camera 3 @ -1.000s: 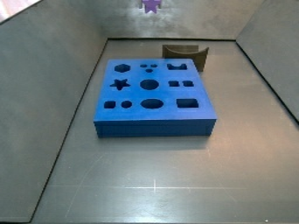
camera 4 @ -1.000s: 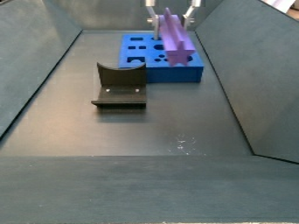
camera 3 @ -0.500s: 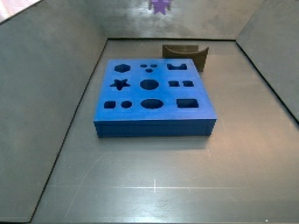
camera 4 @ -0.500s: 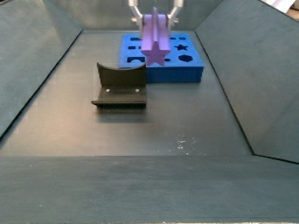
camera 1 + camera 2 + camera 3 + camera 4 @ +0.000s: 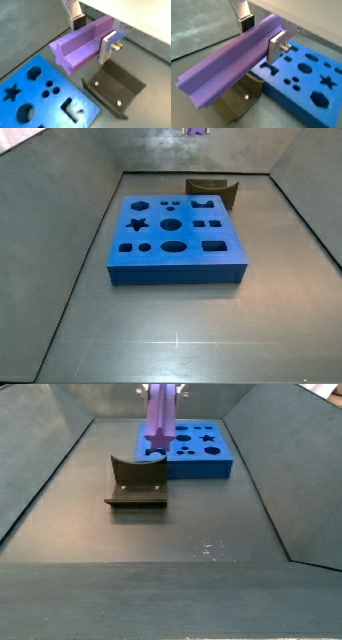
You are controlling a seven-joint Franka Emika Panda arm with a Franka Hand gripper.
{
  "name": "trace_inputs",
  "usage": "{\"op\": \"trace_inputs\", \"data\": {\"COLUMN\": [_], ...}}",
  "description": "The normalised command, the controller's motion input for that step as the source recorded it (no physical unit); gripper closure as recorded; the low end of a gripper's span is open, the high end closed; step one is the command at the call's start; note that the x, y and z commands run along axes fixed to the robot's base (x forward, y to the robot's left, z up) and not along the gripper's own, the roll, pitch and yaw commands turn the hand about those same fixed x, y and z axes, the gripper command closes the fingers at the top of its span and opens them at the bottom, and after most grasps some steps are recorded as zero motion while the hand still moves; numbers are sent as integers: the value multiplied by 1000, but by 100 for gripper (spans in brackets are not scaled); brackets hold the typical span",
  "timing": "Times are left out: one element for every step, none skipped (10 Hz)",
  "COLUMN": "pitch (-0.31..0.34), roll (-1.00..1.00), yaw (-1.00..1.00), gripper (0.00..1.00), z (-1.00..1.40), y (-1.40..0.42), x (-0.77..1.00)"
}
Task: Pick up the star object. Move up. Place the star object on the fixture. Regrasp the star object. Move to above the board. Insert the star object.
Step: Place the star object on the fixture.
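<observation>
- Gripper (image 5: 93,34): clamped on the star object (image 5: 80,45), raised clear of the floor.
- Star object: purple ridged bar, hanging above the fixture (image 5: 136,481) in a side view.
- Board (image 5: 178,238): blue, mid-floor, just beside the fixture.

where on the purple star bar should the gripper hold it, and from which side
Grip the star object across its long flanks, as the gripper does now in a wrist view: one finger per side. The ridged length offers opposed faces, and the star-shaped end stays free.
</observation>
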Motion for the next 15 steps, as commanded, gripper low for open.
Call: {"op": "trace_inputs", "data": {"pitch": [25, 43, 56, 67, 84, 92, 86, 78, 70, 65, 236, 224, 245, 244, 210], "roll": [-1000, -1000, -1000, -1000, -1000, -914, -755, -595, -374, -254, -1000, -1000, -1000, -836, -680], "yaw": [-26, -33, -42, -53, -74, -85, -90, -97, -102, -98, -26, -55, -89, -143, -178], "gripper": [100, 100, 100, 100, 100, 100, 100, 100, 100, 100, 100, 100, 100, 100, 100], "z": [-11, -7, -12, -17, -19, -20, -20, -20, -21, -14, -1000, -1000, -1000, -1000, -1000], "y": [27, 35, 39, 42, 45, 47, 49, 48, 49, 36, 134, 142, 142, 138, 142], "x": [767, 705, 640, 574, 482, 412, 346, 282, 195, 129, 124, 131, 142, 164, 177]}}
